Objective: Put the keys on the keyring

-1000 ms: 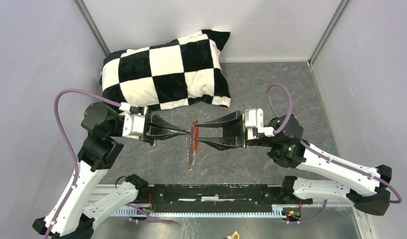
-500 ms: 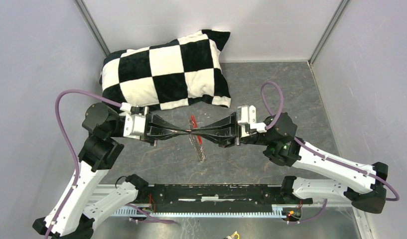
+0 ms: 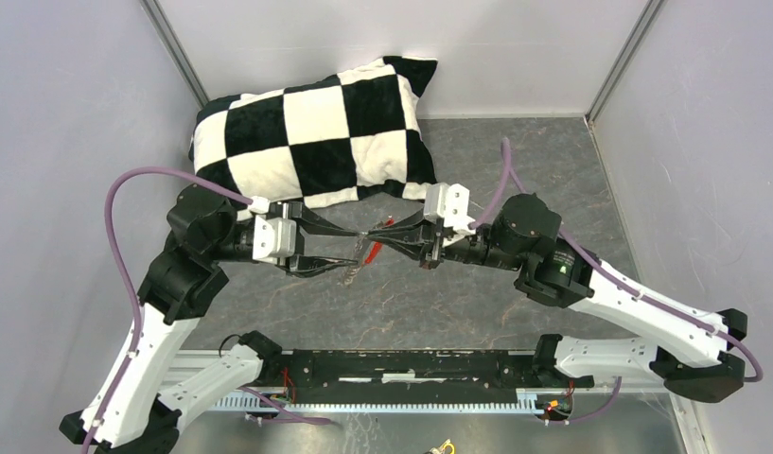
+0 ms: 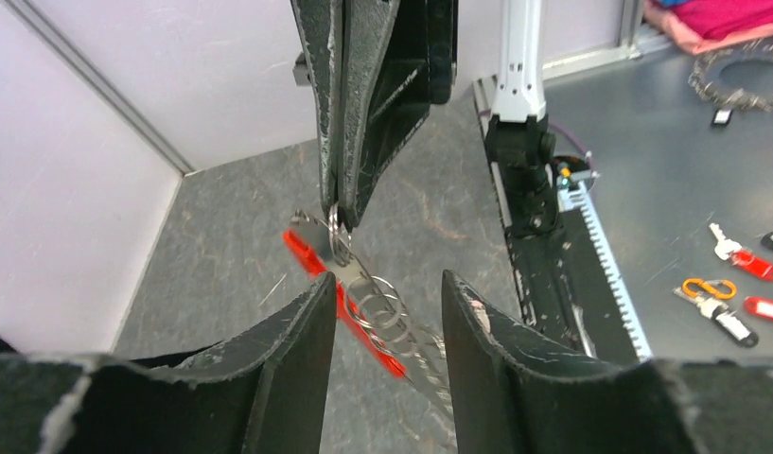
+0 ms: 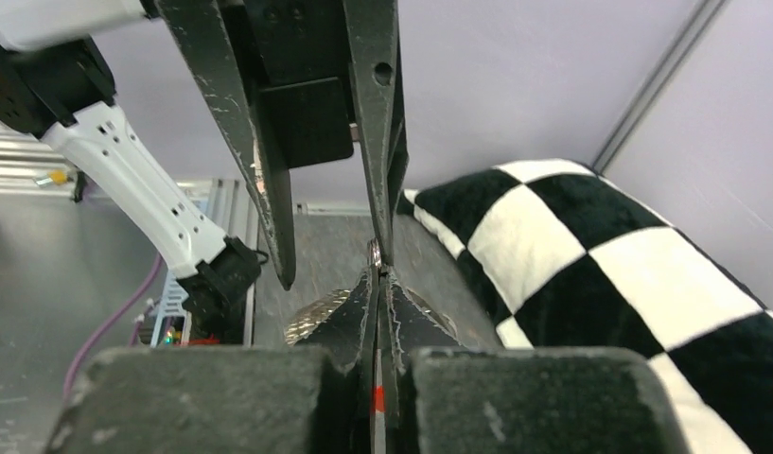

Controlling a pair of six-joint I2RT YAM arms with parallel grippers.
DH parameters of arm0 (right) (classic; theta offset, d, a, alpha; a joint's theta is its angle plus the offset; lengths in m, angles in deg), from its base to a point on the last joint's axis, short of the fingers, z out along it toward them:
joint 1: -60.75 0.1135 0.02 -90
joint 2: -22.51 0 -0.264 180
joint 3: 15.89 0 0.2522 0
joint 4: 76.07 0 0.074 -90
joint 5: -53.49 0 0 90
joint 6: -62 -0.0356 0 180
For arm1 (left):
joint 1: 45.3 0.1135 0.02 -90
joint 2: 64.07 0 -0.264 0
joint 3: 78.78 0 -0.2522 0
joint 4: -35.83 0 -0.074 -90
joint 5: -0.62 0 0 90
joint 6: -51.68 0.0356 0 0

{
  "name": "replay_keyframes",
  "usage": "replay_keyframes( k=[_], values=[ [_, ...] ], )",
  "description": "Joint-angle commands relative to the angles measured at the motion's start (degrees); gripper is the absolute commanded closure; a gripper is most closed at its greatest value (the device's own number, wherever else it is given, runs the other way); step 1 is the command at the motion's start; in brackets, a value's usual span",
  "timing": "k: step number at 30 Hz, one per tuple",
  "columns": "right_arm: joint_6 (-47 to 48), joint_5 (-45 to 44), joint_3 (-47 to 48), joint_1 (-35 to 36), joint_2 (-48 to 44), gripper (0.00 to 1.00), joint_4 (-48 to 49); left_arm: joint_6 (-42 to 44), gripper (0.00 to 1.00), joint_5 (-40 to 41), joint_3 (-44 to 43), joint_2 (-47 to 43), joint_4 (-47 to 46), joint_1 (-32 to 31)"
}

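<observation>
We see the right gripper point(image 3: 375, 238) shut tight on the keyring point(image 4: 382, 298), its two fingers pressed together around a silvery ring at the top end. The keyring hangs in the air above the table point(image 3: 477, 293), between the two arms and just in front of the pillow point(image 3: 316, 132). From the pinched ring the chain point(image 4: 415, 355) of linked loops droops down and away. In the left wrist view it passes through the gap between the left gripper's point(image 3: 358, 251) fingers. That gripper stands apart, with one finger above and one below the chain in the top view. Whether either finger touches the chain we cannot tell. The red fob point(image 4: 307, 251) lies tilted behind the chain, and from above it shows as a short red streak point(image 3: 390, 223) beside the right gripper's tips. In the right wrist view the closed fingers point(image 5: 368, 312) meet the ring just under the left gripper's spread fingers point(image 5: 269, 189), which reach in from the opposite side. Whether the keys are on the keyring we cannot tell, as anything that small is lost among the loops.
</observation>
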Motion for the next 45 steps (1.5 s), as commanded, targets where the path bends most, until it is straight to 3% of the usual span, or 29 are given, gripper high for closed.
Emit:
replay_keyframes(
  k=[1, 14, 17, 21, 24, 28, 34, 39, 45],
  values=[
    [4.0, -3.2, 6.9, 0.3, 1.8, 0.99, -11.6, 10.8, 0.5, 3.6, -3.5, 0.7, 9.1, 0.0],
    [4.5, -2.8, 15.5, 0.5, 8.3, 1.0, -23.2, 13.2, 0.8, 4.5, -4.0, 2.6, 8.4, 0.0],
    [4.8, -2.8, 16.2, 0.6, 8.5, 1.0, -24.1, 16.5, 0.88, 2.9, -4.2, 2.6, 12.0, 0.0],
    [5.3, -2.5, 17.3, 0.8, 9.3, 1.0, -25.6, 21.3, 0.87, 3.0, -6.1, 4.2, 19.7, 0.0],
    [5.7, -2.4, 18.4, 0.9, 10.4, 1.0, -26.8, 23.3, 0.79, 4.7, -8.0, 6.3, 23.7, 0.0],
    [5.8, -2.6, 20.3, 1.3, 11.9, 1.0, -28.9, 23.5, 0.67, 5.7, -8.8, 7.5, 23.8, 0.0],
    [5.7, -2.3, 21.8, 1.5, 13.5, 1.0, -30.2, 22.3, 0.66, 6.7, -8.1, 7.6, 22.9, 0.0],
    [5.6, -1.9, 22.2, 1.7, 14.0, 1.0, -29.8, 21.8, 0.7, 8.2, -6.9, 7.3, 22.8, 0.0],
    [5.3, -2.0, 23.5, 1.7, 14.9, 1.0, -30.1, 24.0, 0.9, 9.4, -5.4, 5.8, 22.9, 0.0]
  ],
)
